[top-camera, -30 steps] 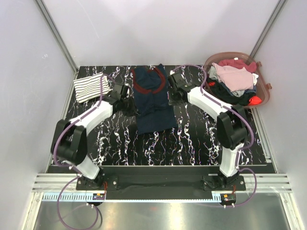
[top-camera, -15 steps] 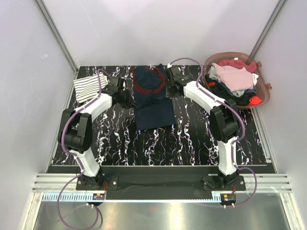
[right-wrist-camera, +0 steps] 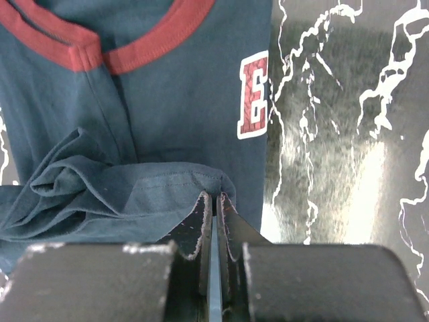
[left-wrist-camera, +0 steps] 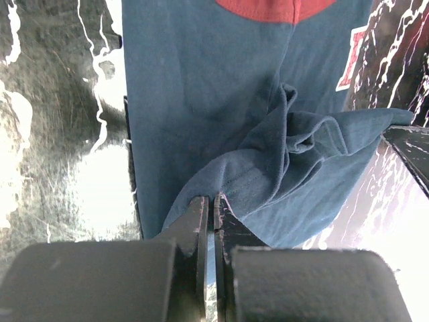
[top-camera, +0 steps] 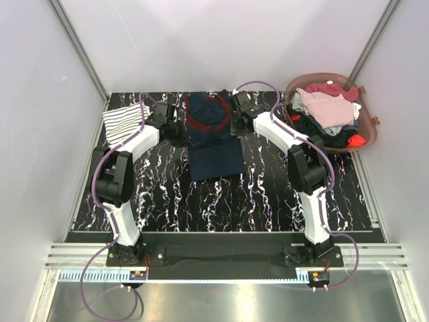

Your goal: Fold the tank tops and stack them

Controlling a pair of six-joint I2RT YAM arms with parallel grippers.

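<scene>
Both arms have reached farther toward the far edge, so the dark navy cloth tank top with dark red trim (top-camera: pixel 214 159) looks shorter at its near hem. It lies at the far middle of the black white-veined table (top-camera: pixel 268 194). Our left gripper (left-wrist-camera: pixel 214 201) and right gripper (right-wrist-camera: pixel 216 200) each pinch one bunched side edge of it. The white cloth top with thin navy stripes (top-camera: pixel 124 121) lies folded just left, at the far left corner. The brown plastic basket of clothes (top-camera: pixel 372 131) stands far right.

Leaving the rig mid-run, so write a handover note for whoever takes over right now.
Left gripper: shut on the left edge of the navy top.
Right gripper: shut on its right edge. The cloth bunches between them, near the red neckline.
Striped top: lies folded at the far left corner of the table.
Done: striped top folded.
Left: finish folding the navy top, release it, then stack the two tops.
A basket of other clothes sits far right.
</scene>
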